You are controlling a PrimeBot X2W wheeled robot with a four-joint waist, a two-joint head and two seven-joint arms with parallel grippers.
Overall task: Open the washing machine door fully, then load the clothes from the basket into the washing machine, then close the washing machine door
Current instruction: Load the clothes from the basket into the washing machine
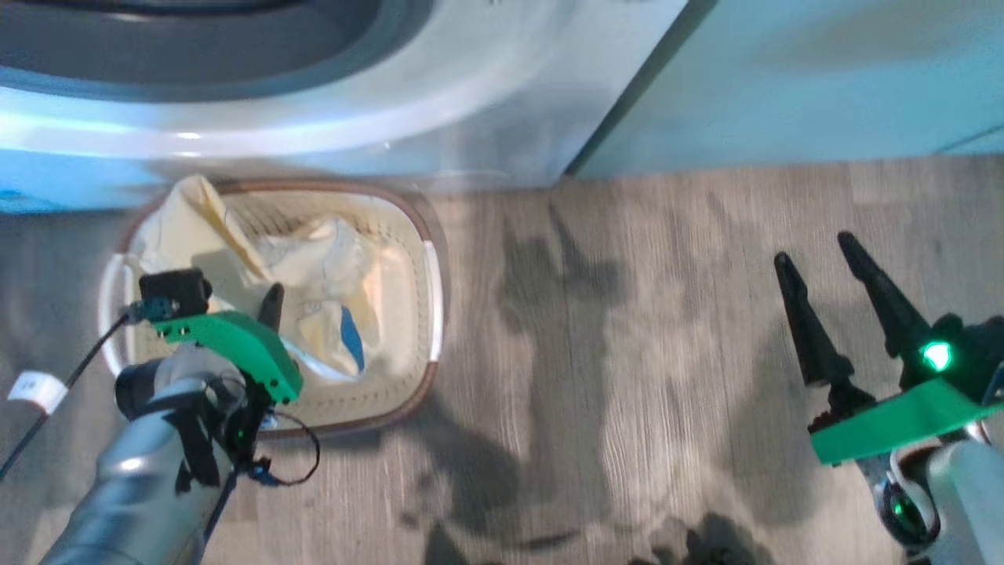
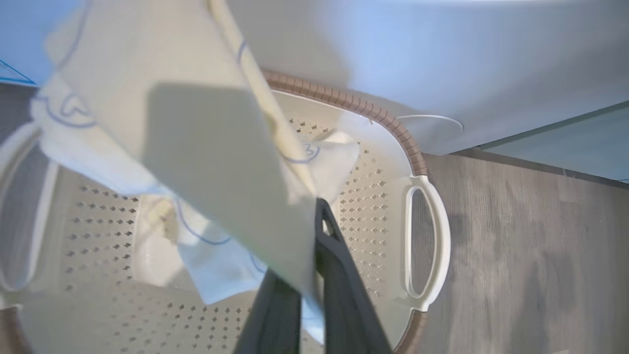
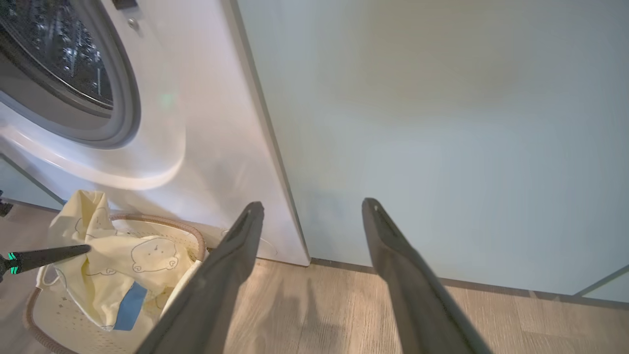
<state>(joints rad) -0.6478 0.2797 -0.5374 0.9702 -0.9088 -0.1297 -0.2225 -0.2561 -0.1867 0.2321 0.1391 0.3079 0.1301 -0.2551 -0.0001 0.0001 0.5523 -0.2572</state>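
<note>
The cream basket (image 1: 433, 298) stands on the floor right under the white washing machine (image 1: 392, 94). Pale cream-yellow clothes (image 1: 314, 267) with a blue patch lie in it. My left gripper (image 1: 271, 297) reaches into the basket and is shut on the clothes. In the left wrist view its fingers (image 2: 339, 265) pinch a fold of the clothes (image 2: 196, 147), which hangs lifted above the basket (image 2: 427, 246). My right gripper (image 1: 814, 247) hovers open over the floor to the right, nothing between its fingers. The washing machine door is out of view. The grey-gasketed drum opening (image 3: 59, 64) stands uncovered.
A pale green cabinet (image 1: 823, 78) stands right of the washer, its front close ahead of my right gripper (image 3: 310, 206). Wood-look floor (image 1: 627, 353) stretches between the basket and the right arm. A cable with a white tag (image 1: 35, 390) trails from the left wrist.
</note>
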